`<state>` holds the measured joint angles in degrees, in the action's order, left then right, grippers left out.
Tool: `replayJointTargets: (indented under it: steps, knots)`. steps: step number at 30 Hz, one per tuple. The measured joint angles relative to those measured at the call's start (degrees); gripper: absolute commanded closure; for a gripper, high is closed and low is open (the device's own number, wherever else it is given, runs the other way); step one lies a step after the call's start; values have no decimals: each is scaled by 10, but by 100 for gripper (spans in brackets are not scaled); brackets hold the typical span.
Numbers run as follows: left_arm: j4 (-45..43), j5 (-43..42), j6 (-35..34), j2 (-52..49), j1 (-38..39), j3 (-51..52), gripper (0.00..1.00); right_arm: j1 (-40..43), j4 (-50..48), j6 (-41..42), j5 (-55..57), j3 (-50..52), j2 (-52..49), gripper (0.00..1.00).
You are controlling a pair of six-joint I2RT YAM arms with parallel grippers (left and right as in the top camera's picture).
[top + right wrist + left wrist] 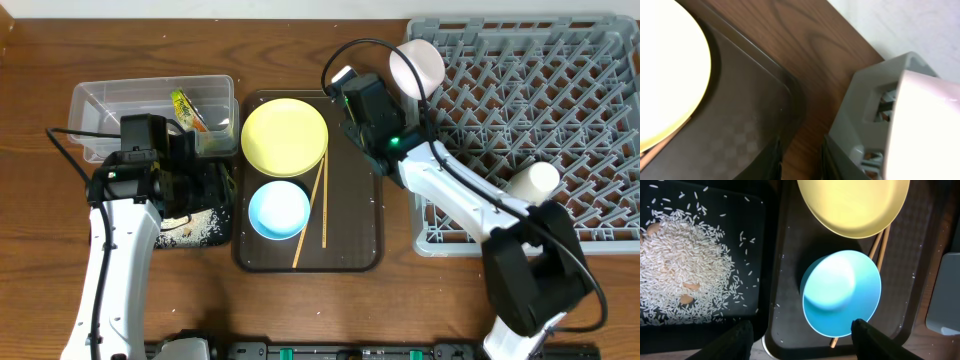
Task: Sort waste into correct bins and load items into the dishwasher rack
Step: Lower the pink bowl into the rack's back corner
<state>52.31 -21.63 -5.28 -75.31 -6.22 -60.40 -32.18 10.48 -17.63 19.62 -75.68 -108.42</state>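
Note:
The grey dishwasher rack (560, 90) holds the pale pink bowl (416, 67) in its far-left corner and the small white cup (533, 180). The yellow plate (285, 137), light blue bowl (278, 209) and two chopsticks (319, 205) lie on the brown serving tray. The snack wrapper (187, 108) lies in the clear tub (110, 100). Rice grains (685, 265) fill the black tray (205, 232). My left gripper (802, 342) is open and empty above the black tray's right edge. My right gripper (800, 165) is open and empty between the serving tray and the rack (865, 105), beside the pink bowl (925, 125). The paper scrap is not in view.
The dark brown serving tray (355, 240) lies between the black tray and the rack. A few brownish bits lie among the rice. Bare wooden table shows along the front edge (400, 310). A narrow strip of table separates the serving tray from the rack.

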Motion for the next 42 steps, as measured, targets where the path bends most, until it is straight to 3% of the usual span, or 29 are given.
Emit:
replayJointTargets:
  steps: [6,14,30,37,42]
  knots:
    - [1,0,0,0,0,0,34,30,-44,-2,5,1,-37,82]
    - [2,0,0,0,0,0,34,61,-103,0,126,1,-45,90]
    - [2,0,0,0,0,0,34,99,-70,7,265,1,-15,93]
    - [2,0,0,0,0,0,34,109,5,88,244,2,-3,84]
    - [2,0,0,0,0,0,34,135,28,143,163,2,35,71]
